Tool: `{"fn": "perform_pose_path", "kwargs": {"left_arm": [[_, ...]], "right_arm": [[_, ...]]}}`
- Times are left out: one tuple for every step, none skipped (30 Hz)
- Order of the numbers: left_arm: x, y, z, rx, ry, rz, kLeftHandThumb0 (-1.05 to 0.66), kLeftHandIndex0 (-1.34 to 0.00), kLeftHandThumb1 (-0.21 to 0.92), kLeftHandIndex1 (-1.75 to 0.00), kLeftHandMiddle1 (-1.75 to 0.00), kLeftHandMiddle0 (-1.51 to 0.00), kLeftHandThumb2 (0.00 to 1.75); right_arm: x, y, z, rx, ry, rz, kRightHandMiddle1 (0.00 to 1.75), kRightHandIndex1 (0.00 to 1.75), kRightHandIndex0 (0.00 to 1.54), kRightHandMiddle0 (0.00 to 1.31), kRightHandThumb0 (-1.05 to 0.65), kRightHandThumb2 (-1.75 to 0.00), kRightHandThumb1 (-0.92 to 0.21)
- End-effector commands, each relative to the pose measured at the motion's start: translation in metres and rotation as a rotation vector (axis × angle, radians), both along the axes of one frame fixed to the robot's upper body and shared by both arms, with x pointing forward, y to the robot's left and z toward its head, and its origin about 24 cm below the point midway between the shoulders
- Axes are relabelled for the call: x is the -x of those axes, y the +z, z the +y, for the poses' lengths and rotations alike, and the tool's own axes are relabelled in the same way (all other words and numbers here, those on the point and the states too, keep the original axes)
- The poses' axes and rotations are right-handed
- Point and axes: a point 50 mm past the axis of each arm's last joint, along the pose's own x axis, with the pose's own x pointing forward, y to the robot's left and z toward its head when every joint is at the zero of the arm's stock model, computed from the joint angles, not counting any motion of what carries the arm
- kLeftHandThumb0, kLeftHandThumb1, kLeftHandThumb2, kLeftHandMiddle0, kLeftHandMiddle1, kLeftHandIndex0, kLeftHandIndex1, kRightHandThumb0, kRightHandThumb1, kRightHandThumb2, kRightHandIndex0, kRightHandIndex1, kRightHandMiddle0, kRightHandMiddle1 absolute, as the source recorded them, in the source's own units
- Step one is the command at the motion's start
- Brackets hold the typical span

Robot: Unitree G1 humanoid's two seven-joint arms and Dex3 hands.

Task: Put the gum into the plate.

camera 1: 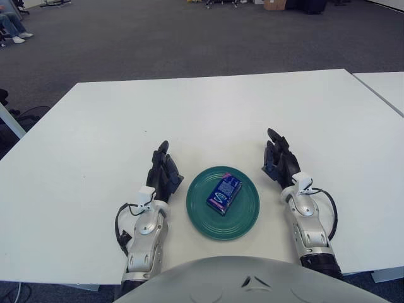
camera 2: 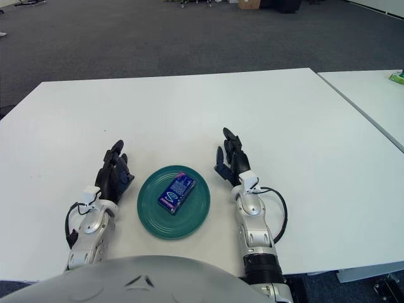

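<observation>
On the white table (camera 1: 95, 139), close to its near edge, we are seeing a green plate (camera 1: 243, 218) with the blue gum pack (camera 1: 224, 193) lying flat inside it, roughly centered. Our left hand (camera 1: 164, 173) is showing just left of the plate, fingers extended and relaxed, gripping nothing. Our right hand (camera 1: 279, 161) is showing just right of it, fingers likewise loosely open and empty.

Surface (camera 1: 252, 107): we lose its left corner and right side past the picture edges.
Gum (camera 1: 224, 193): print too small for us to read.
Forearms: our grey torso hides their lower ends.
Second table (camera 2: 372, 95): cut off at right.
Seated person (camera 1: 11, 26): only legs show.
</observation>
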Motion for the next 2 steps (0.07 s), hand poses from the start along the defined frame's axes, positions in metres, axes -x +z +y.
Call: {"fn": "perform_pose_path", "kwargs": {"left_arm": [[-0.0047, 0.0025, -0.0033, 0.008, 0.004, -0.016, -0.92, 0.00, 0.92, -0.36, -0.01, -0.12, 0.94], [-0.0047, 0.0024, -0.0034, 0.009, 0.005, -0.015, -0.92, 0.00, 0.92, -0.37, -0.01, -0.13, 0.94]], "right_arm": [[-0.0012, 0.0025, 0.0008, -0.008, 0.018, -0.020, 0.28, 0.00, 0.09, 0.00, -0.68, -0.95, -0.92], [-0.0012, 0.0026, 0.0007, -0.008, 0.020, -0.020, 0.28, 0.00, 0.09, 0.00, -0.68, -0.95, -0.92]]}}
